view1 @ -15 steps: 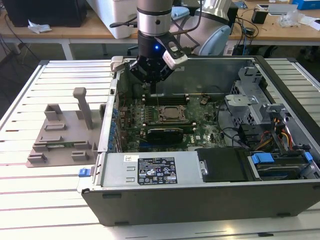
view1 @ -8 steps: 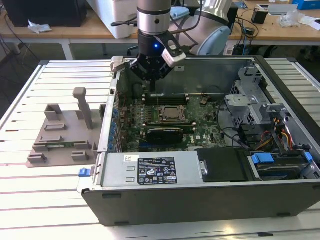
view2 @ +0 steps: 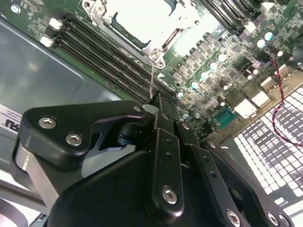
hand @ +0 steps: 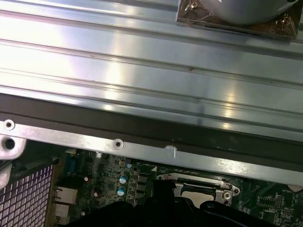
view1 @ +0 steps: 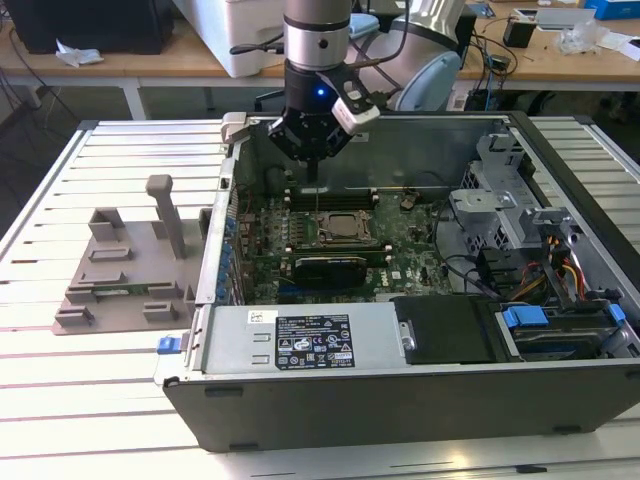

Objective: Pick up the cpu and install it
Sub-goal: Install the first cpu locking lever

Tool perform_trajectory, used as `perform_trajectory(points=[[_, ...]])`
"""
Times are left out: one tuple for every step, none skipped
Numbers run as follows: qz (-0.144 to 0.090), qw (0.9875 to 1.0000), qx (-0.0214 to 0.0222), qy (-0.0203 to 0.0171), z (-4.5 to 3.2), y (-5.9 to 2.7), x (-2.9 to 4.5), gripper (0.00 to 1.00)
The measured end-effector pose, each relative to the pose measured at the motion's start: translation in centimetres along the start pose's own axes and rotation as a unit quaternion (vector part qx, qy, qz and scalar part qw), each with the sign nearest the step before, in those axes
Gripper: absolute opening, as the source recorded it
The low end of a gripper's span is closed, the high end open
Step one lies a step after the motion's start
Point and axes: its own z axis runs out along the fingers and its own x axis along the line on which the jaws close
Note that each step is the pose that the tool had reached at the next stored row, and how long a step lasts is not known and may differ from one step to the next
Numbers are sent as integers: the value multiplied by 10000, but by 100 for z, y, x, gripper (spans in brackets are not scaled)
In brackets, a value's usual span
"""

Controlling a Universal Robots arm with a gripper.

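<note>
I see my black gripper hovering over the open grey computer case — fingers closed together, nothing visibly held — above the shiny silver square cpu in its socket.

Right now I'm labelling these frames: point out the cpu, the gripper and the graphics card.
cpu (view2: 142, 19): second wrist view, its shiny top in the socket.
gripper (view1: 312, 160): exterior view, fingertips above the board.
graphics card (view1: 330, 268): exterior view, middle of its black body.
</note>
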Motion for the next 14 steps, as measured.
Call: perform_trajectory(points=[[0,10000,0,1,2,-2,-13,11],[0,10000,0,2,4,-3,-21,11],[0,10000,0,3,5,-5,-36,11],[1,10000,0,3,7,-7,-49,11],[1,10000,0,4,9,-10,-63,11],[1,10000,-1,5,11,-12,-78,11],[3,10000,-1,7,13,-14,-94,11],[7,10000,-1,9,15,-17,-113,11],[15,10000,-2,10,18,-20,-129,11],[29,10000,-2,10,22,-22,-142,11],[64,10000,-3,9,26,-24,-154,11],[112,9999,-3,10,27,-24,-156,11],[213,9998,-5,10,30,-24,-155,11],[276,9996,-6,9,32,-24,-156,11]])
